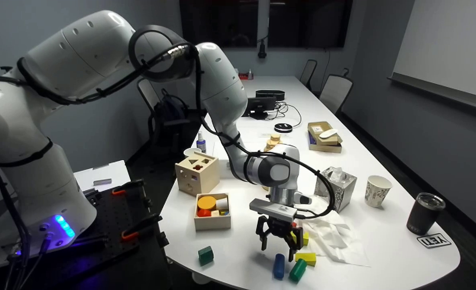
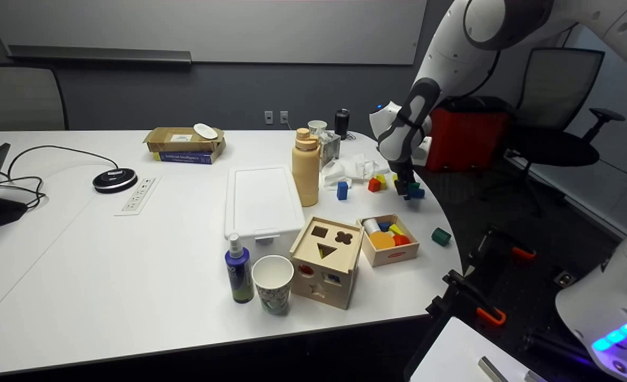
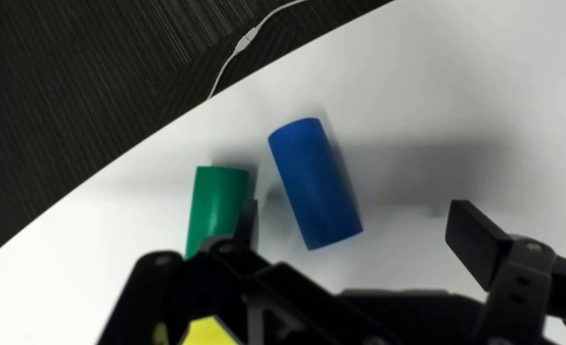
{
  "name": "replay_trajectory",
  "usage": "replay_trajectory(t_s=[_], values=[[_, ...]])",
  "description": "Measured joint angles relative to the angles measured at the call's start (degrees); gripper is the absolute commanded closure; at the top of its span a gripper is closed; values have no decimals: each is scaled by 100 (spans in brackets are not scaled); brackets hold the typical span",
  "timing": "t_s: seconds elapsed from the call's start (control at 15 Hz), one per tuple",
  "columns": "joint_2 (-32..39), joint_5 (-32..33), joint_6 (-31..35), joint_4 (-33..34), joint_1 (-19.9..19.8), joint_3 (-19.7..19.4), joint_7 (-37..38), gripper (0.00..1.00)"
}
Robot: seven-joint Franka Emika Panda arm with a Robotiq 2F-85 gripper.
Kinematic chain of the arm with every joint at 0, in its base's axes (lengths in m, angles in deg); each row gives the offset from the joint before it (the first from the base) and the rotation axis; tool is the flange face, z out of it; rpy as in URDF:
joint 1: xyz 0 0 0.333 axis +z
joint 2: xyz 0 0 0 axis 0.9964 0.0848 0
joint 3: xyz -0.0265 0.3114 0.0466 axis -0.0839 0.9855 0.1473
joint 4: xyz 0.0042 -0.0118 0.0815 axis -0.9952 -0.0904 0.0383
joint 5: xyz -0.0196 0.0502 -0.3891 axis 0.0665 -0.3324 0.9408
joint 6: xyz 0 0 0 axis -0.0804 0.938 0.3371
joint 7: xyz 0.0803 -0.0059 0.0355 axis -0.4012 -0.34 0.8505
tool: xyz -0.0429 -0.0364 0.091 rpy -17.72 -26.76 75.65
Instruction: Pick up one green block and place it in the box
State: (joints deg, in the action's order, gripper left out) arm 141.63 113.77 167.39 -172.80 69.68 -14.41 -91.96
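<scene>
Green block [image 1: 298, 270] lying on side near rounded end of table [image 1: 238, 262]. Box [image 1: 213, 224] well apart, near robot-side edge, orange disc [image 1: 206, 202] inside. Your gripper [image 3: 353, 213] spread wide, grasping nothing; in wrist view one finger [image 3: 249, 223] partly hides green block. In your way: blue cylinder [image 3: 316, 184], just beside green block, showing between both fingers. Yellow block [image 1: 308, 258] close on side away from edge; can't tell if touching. Dark green block [image 1: 205, 255] by robot-side edge. Shape cube [image 1: 197, 177] just beside box. Crumpled paper [image 1: 336, 235] between yellow block and tumbler [image 1: 425, 215].
</scene>
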Motion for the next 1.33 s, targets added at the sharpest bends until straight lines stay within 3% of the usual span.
replay_trajectory(t_s=[0.2, 0.27, 0.33, 0.87, 1.33], values=[[155, -16, -144, 170, -31, 1, -140, 0], [194, -20, -197, 225, -59, 1, -174, 25], [229, -30, -242, 278, -84, 1, -233, 26], [359, -91, -566, 510, -159, 100, -363, 88], [305, -44, -495, 448, -66, 130, -363, 88]])
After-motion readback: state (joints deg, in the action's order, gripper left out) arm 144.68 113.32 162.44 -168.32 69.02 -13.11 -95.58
